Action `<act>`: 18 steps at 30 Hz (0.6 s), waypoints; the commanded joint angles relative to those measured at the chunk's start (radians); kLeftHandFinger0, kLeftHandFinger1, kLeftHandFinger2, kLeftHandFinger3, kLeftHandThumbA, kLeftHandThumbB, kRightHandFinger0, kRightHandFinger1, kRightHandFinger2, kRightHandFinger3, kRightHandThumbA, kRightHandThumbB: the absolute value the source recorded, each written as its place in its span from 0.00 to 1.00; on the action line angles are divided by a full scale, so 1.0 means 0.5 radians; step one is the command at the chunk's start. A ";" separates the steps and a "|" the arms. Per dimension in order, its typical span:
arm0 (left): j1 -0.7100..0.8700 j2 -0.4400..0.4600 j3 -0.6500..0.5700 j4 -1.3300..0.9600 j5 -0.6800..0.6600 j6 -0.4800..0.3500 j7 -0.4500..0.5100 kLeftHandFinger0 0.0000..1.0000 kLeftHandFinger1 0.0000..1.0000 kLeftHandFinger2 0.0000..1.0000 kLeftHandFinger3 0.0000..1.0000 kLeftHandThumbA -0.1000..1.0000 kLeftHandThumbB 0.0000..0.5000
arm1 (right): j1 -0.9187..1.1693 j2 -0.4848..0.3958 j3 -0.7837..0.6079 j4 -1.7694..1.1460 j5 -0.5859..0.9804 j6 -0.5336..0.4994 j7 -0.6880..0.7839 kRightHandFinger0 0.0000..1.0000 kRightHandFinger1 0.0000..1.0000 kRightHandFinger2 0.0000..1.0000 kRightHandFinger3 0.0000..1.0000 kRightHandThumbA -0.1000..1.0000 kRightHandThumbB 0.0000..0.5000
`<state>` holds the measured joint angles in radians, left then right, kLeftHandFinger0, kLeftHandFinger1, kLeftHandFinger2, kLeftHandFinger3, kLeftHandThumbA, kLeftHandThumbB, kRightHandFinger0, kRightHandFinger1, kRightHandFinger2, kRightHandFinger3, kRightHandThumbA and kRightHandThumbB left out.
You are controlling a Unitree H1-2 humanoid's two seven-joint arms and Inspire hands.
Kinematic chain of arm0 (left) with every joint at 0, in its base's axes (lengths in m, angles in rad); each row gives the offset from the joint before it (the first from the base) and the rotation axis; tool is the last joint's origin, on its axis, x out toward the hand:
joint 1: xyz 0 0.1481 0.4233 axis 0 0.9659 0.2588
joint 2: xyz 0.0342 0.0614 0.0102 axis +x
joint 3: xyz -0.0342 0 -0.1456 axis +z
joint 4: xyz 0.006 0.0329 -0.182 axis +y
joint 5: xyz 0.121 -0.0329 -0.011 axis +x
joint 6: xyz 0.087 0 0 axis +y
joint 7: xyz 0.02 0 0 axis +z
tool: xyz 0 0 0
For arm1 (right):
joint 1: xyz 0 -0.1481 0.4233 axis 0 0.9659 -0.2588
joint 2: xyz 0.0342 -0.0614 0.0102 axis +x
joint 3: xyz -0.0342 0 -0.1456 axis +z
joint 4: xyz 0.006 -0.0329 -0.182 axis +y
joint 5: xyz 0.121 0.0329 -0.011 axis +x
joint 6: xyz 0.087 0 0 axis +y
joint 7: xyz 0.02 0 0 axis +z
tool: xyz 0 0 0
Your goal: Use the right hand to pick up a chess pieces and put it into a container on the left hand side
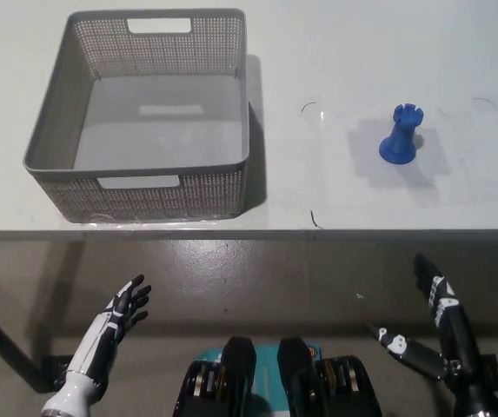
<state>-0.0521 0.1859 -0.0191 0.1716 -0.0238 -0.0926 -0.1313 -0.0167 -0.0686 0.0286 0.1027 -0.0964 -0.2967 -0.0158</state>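
Nothing is accomplished yet: the blue chess piece (pixel 401 135) is left upright on the counter (pixel 318 52), right of the empty basket (pixel 144 187). Right hand (pixel 427 317) and left hand (pixel 125 308) are held low, fingers spread.

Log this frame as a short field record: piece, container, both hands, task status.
piece: blue rook, upright on the white table, right side
container: grey basket, on the table's left, nothing inside
left hand: open, below the table edge, holds nothing
right hand: open, below the table edge, holds nothing
status: rook not yet picked up
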 commanded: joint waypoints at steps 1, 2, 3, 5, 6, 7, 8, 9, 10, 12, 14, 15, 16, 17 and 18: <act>0.006 0.007 -0.008 -0.073 -0.016 -0.060 -0.038 1.00 1.00 1.00 1.00 1.00 0.54 | -0.001 0.004 -0.030 -0.274 -0.146 -0.139 -0.086 1.00 1.00 1.00 1.00 1.00 0.36; 0.013 0.004 -0.007 -0.075 -0.021 -0.057 -0.039 1.00 1.00 1.00 1.00 1.00 0.55 | -0.014 0.002 -0.038 -0.335 -0.145 -0.119 -0.084 1.00 1.00 1.00 1.00 1.00 0.38; 0.015 0.003 -0.006 -0.076 -0.026 -0.055 -0.042 1.00 1.00 1.00 1.00 1.00 0.55 | -0.029 0.003 -0.044 -0.385 -0.145 -0.087 -0.084 1.00 1.00 1.00 1.00 1.00 0.38; 0.014 -0.007 0.001 -0.079 -0.029 -0.048 -0.030 1.00 1.00 1.00 1.00 1.00 0.53 | -0.104 -0.006 -0.059 -0.490 -0.167 -0.045 -0.084 1.00 1.00 1.00 1.00 1.00 0.41; 0.013 -0.007 0.001 -0.074 -0.029 -0.052 -0.030 1.00 1.00 1.00 1.00 1.00 0.53 | -0.130 -0.008 -0.065 -0.538 -0.171 0.010 -0.077 1.00 1.00 1.00 1.00 1.00 0.46; 0.015 -0.007 -0.001 -0.078 -0.021 -0.044 -0.025 1.00 1.00 1.00 1.00 1.00 0.52 | -0.177 -0.018 -0.075 -0.588 -0.217 0.071 -0.078 1.00 1.00 1.00 1.00 1.00 0.49; 0.015 -0.007 -0.001 -0.079 -0.020 -0.044 -0.025 1.00 1.00 1.00 1.00 1.00 0.52 | -0.182 -0.019 -0.077 -0.595 -0.223 0.080 -0.077 1.00 1.00 1.00 1.00 1.00 0.50; 0.030 -0.008 -0.004 -0.086 -0.012 -0.042 -0.021 1.00 1.00 1.00 1.00 1.00 0.53 | -0.209 -0.026 -0.084 -0.628 -0.224 0.136 -0.064 1.00 1.00 1.00 1.00 1.00 0.54; 0.036 -0.008 -0.007 -0.092 -0.006 -0.022 -0.019 1.00 1.00 1.00 1.00 1.00 0.54 | -0.265 -0.027 -0.100 -0.649 -0.252 0.204 -0.071 1.00 1.00 1.00 1.00 1.00 0.59; 0.046 -0.007 -0.004 -0.090 -0.025 -0.030 -0.030 1.00 1.00 1.00 1.00 1.00 0.51 | -0.346 -0.032 -0.115 -0.671 -0.248 0.299 -0.061 1.00 1.00 1.00 1.00 1.00 0.54; 0.045 -0.007 0.001 -0.093 -0.029 -0.032 -0.028 1.00 1.00 1.00 1.00 1.00 0.51 | -0.472 -0.061 -0.134 -0.643 -0.241 0.381 -0.042 1.00 1.00 1.00 1.00 1.00 0.52; 0.041 -0.004 0.005 -0.097 -0.031 -0.026 -0.026 1.00 1.00 1.00 1.00 1.00 0.50 | -0.527 -0.070 -0.140 -0.616 -0.235 0.409 -0.038 1.00 1.00 1.00 1.00 1.00 0.55; 0.031 0.000 0.010 -0.101 -0.029 -0.022 -0.023 1.00 1.00 1.00 1.00 1.00 0.50 | -0.637 -0.095 -0.159 -0.538 -0.225 0.465 -0.038 1.00 1.00 1.00 1.00 1.00 0.59; 0.033 0.001 0.008 -0.105 -0.026 -0.022 -0.023 1.00 1.00 1.00 1.00 1.00 0.50 | -0.656 -0.101 -0.166 -0.524 -0.223 0.484 -0.040 1.00 1.00 1.00 1.00 1.00 0.61; 0.053 0.004 0.001 -0.125 -0.018 -0.013 -0.028 1.00 1.00 1.00 1.00 1.00 0.51 | -0.696 -0.114 -0.184 -0.473 -0.205 0.492 -0.048 1.00 1.00 1.00 1.00 1.00 0.59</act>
<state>-0.0262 0.1854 -0.0189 0.1578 -0.0267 -0.0909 -0.1332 -0.2691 -0.0982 -0.0354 -0.1581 -0.1927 -0.1442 -0.0347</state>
